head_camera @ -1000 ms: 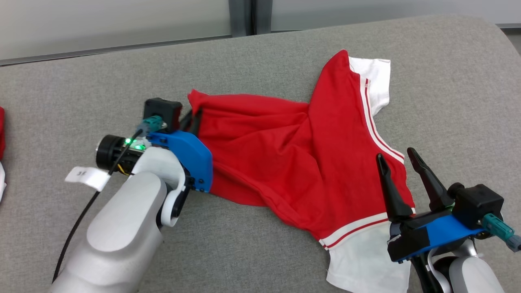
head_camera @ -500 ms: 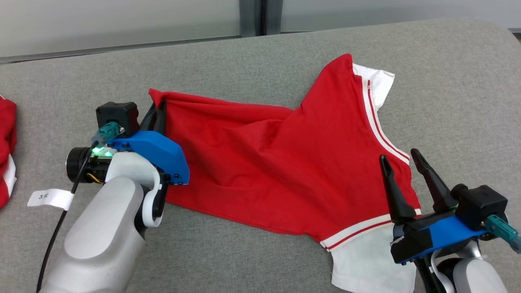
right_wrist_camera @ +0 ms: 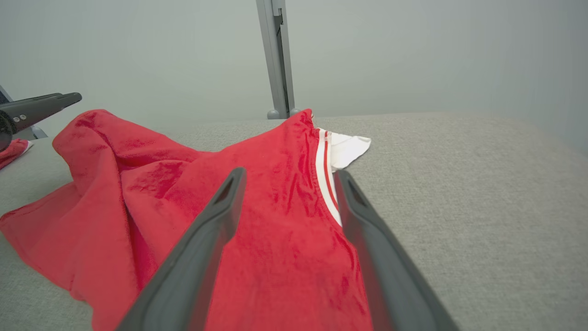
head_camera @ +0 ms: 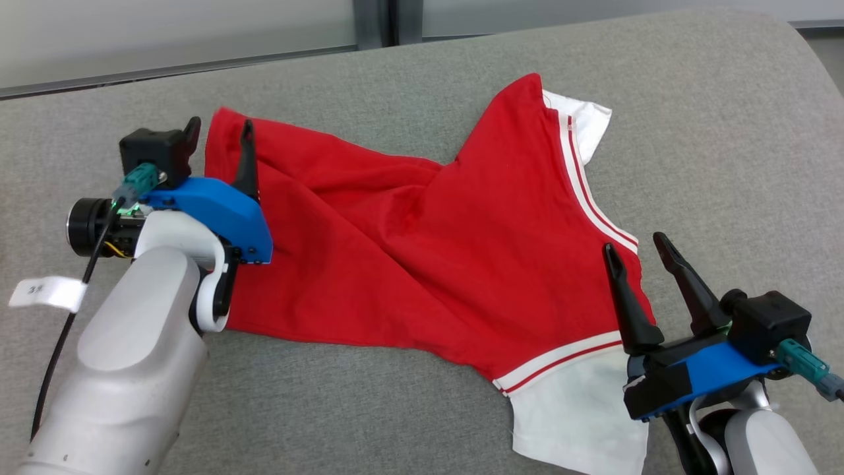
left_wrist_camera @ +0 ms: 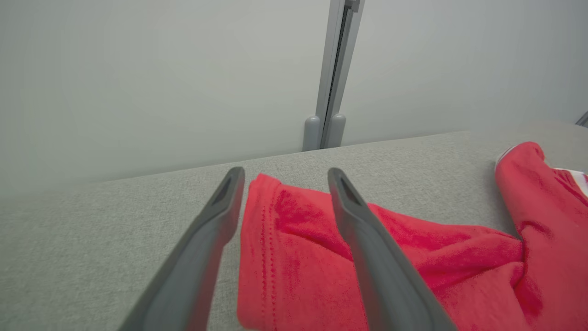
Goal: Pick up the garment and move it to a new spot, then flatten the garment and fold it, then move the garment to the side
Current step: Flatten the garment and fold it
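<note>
A red garment [head_camera: 422, 251] with white striped sleeves lies spread on the grey cushioned surface [head_camera: 725, 132], creased through the middle. My left gripper [head_camera: 219, 132] stands open at its far left corner, one finger on each side of the hem, with nothing pinched. The left wrist view shows the same open gripper [left_wrist_camera: 285, 174] with the red garment's corner [left_wrist_camera: 294, 257] lying loose between the fingers. My right gripper [head_camera: 633, 243] is open over the garment's near right edge, above the white sleeve [head_camera: 573, 409]. In the right wrist view that gripper [right_wrist_camera: 289, 174] spans the striped shoulder seam [right_wrist_camera: 324, 174].
A pale wall with a grey post [left_wrist_camera: 328, 92] runs behind the surface's back edge. The edge of another red cloth [right_wrist_camera: 11, 151] lies at the far left. A white tag [head_camera: 43, 293] hangs from the left arm's cable. Bare grey surface extends to the right of the garment.
My left gripper drew the garment's corner leftward and away, spreading the cloth, then opened and let it go. The right gripper stayed open in place. The head camera shifted slightly.
</note>
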Robot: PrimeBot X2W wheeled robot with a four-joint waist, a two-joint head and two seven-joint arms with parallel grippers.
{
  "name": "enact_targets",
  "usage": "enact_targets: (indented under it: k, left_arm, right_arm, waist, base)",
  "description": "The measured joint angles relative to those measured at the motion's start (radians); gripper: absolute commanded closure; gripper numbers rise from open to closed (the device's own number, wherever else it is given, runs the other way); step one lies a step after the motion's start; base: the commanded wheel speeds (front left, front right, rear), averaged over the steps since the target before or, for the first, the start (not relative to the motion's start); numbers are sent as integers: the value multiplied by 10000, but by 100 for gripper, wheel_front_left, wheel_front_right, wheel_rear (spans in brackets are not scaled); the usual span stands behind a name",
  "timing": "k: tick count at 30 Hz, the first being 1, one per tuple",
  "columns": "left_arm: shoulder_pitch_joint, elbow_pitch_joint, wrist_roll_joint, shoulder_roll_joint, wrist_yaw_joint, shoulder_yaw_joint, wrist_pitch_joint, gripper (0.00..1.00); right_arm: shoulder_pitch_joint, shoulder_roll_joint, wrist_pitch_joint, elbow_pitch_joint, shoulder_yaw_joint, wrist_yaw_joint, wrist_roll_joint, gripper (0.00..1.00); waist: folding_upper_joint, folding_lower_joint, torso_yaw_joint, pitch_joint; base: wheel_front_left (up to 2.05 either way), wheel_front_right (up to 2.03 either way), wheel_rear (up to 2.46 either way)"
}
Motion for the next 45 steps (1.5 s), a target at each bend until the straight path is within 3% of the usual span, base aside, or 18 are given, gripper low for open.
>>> enact_targets:
  k: [6,10,15,21,27,32,43,45]
  left_arm:
    - [651,-12,-525,-36,-1126,278,-1563,0]
    - [1457,-614,-650,-31,-1567,631,-2088,0]
    - [3404,-2849,-23,-150,-1331,2284,-2150,0]
    - [5530,-4194,823,-495,-1051,3486,-2150,0]
    - [6411,-4481,1388,-798,-1225,3839,-2150,0]
    - [6411,-4424,1697,-871,-1402,3916,-2150,0]
    - [5697,-4102,2067,-968,-1749,3580,-2150,0]
    - [5604,-4057,2130,-1047,-1779,3480,-2150,0]
  right_arm:
    - [45,-15,56,127,-336,0,8,0]
    - [154,-33,291,163,-405,0,4,0]
    - [335,-90,621,192,-556,0,4,0]
    - [503,-188,802,389,-782,0,12,0]
    - [671,-205,1419,734,-1256,0,104,0]
    - [-57,-334,2999,1511,-1933,0,144,0]
    - [-2684,-788,5622,4987,-2439,2,-194,0]
    - [-2974,-876,5816,5275,-2334,0,-265,100]
  waist:
    - [0,0,262,-299]
    - [0,-1,446,-594]
    - [0,-2,710,-989]
    - [0,-2,1006,-1395]
    - [0,-3,1392,-1544]
    - [0,-2,1451,-1285]
    - [0,0,1732,-508]
    - [0,0,1876,-439]
  base:
    - [0,0,0]
    - [0,0,0]
    - [0,0,0]
    - [0,0,0]
    - [0,0,0]
    - [0,0,0]
    - [0,0,0]
    - [0,0,0]
